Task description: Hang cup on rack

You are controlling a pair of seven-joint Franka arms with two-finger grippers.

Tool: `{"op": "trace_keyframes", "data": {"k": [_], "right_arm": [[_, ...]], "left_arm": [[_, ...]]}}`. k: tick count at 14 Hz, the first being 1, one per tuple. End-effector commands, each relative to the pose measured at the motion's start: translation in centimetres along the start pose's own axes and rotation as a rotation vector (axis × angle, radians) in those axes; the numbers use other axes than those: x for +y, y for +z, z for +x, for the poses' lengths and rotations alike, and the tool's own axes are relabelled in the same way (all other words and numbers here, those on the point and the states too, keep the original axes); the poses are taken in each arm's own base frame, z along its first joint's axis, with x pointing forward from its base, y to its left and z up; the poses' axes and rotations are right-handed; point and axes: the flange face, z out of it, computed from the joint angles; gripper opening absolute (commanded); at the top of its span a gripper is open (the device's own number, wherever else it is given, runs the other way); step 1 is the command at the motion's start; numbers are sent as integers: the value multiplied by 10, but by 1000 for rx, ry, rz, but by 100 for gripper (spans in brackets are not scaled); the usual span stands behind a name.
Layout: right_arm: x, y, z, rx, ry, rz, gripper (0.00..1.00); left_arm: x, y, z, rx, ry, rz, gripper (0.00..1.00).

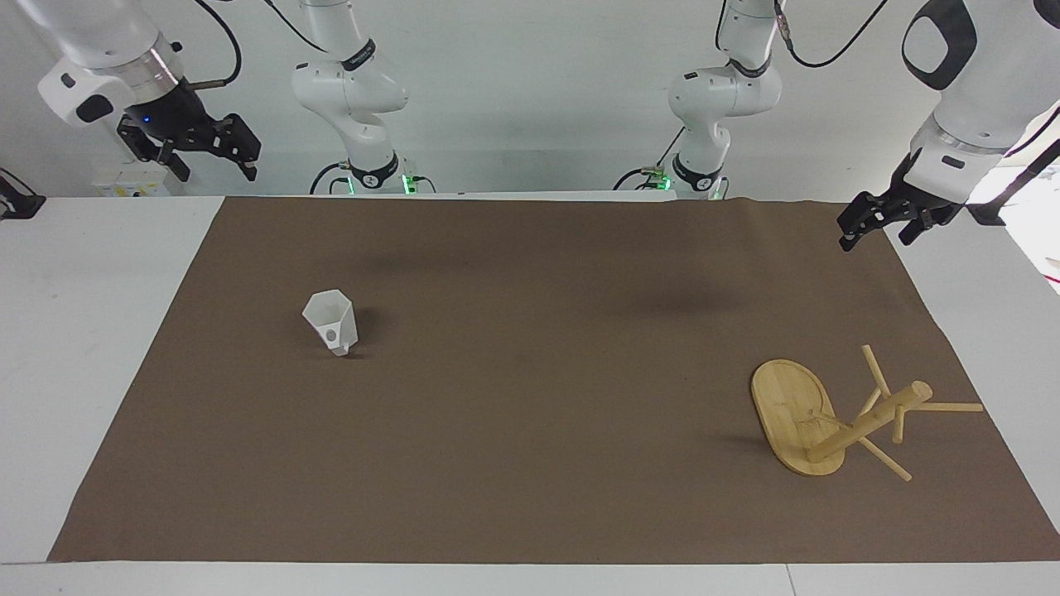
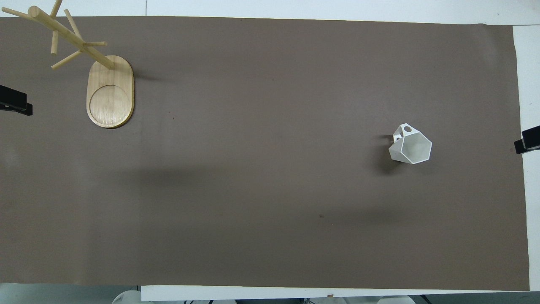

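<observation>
Here the cup is stood apart from the rack; the right gripper and left gripper are held raised, spread wide, empty, so nothing is grasped yet.

The cup is small, white and faceted, tapering to a narrow base. It stands upright on the brown mat toward the right arm's end of the table, mouth open upward, its little loop handle on the side away from the robots. The rack, a light bamboo mug tree, stands well apart from it toward the left arm's end, farther from the robots: oval flat base on the mat, round post rising from one end, thin pegs sticking out, none carrying anything.
</observation>
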Motion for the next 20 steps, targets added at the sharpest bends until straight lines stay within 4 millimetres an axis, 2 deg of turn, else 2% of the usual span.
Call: {"op": "trace_keyframes", "data": {"k": [1,4,7,9,12,13,15,17,20], "right_arm": [[17,12,-12,-42,-136,13,100],[19,12,-10,-20,-234,7,100],[39,24,-3,30,-534,-4,100],[68,35,5,77,-719,45,100],[133,85,30,198,-986,181,100],[147,95,39,238,-1093,165,100],[164,134,57,354,-1184,278,100],[191,194,69,492,-1230,443,100],[221,283,83,795,-1343,605,100]], "left_arm": [[-1,0,-7,17,7,-5,100],[-1,0,-7,17,7,-5,100],[-1,0,-7,17,7,-5,100],[-1,0,-7,17,7,-5,100],[-1,0,-7,17,7,-5,100],[-1,0,-7,17,7,-5,100],[-1,0,-7,17,7,-5,100],[-1,0,-7,17,7,-5,100],[-1,0,-7,17,7,-5,100]]}}
